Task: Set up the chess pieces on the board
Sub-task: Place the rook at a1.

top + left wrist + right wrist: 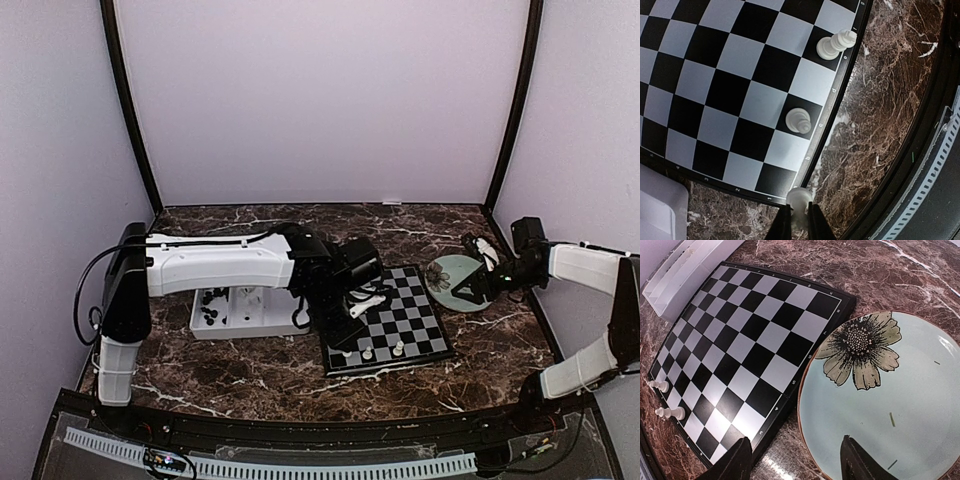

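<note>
The board (400, 320) lies mid-table; it also shows in the left wrist view (715, 85) and the right wrist view (745, 340). Two white pieces (799, 120) (836, 44) stand on its near row; they show in the top view (367, 353) (398, 349) and the right wrist view (670, 413) (659, 386). My left gripper (800, 216) is shut on a white piece (800, 197) above the board's near corner. My right gripper (795, 452) is open and empty above the edge of the pale green plate (900, 405).
A white tray (235, 310) with several black pieces (212, 305) stands left of the board, behind my left arm. The flower plate (455, 280) lies right of the board, touching its rim. The table is dark marble (250, 375).
</note>
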`<state>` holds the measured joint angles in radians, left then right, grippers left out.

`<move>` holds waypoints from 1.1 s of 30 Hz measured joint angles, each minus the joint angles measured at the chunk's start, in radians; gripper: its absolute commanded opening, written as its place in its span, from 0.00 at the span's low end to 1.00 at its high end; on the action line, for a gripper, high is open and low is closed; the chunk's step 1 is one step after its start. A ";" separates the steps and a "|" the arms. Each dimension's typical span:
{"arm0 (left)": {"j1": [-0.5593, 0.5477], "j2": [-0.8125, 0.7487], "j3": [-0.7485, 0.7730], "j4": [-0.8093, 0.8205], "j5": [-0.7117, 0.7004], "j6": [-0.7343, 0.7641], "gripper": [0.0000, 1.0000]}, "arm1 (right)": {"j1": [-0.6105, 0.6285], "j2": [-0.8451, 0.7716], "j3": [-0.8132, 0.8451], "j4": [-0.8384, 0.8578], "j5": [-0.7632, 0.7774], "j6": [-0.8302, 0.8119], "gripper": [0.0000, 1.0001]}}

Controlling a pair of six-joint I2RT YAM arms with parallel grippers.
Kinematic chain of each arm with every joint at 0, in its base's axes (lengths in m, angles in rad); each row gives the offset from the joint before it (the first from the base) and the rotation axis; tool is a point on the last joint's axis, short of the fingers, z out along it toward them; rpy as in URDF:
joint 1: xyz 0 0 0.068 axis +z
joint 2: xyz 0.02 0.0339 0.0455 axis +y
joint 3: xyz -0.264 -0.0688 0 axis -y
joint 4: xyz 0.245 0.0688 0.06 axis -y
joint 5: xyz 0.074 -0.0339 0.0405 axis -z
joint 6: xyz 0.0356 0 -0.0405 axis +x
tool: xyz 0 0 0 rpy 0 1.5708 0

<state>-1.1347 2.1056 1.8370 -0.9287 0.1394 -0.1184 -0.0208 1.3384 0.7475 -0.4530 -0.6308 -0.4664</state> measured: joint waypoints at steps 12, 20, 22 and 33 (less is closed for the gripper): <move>-0.005 0.039 -0.005 0.001 -0.049 -0.029 0.10 | 0.000 -0.003 0.000 0.000 0.000 -0.001 0.62; -0.005 0.061 -0.032 0.007 -0.055 -0.065 0.10 | 0.000 -0.003 0.000 0.000 0.002 -0.001 0.62; -0.005 0.062 -0.038 0.007 -0.055 -0.068 0.10 | 0.000 -0.003 0.000 0.000 0.003 -0.001 0.62; -0.005 0.062 -0.045 0.007 -0.055 -0.072 0.22 | 0.000 -0.003 0.000 0.000 0.003 -0.003 0.62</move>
<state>-1.1393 2.1677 1.7920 -0.9218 0.0845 -0.1909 -0.0208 1.3350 0.7475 -0.4530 -0.6277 -0.4698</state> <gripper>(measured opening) 0.181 0.624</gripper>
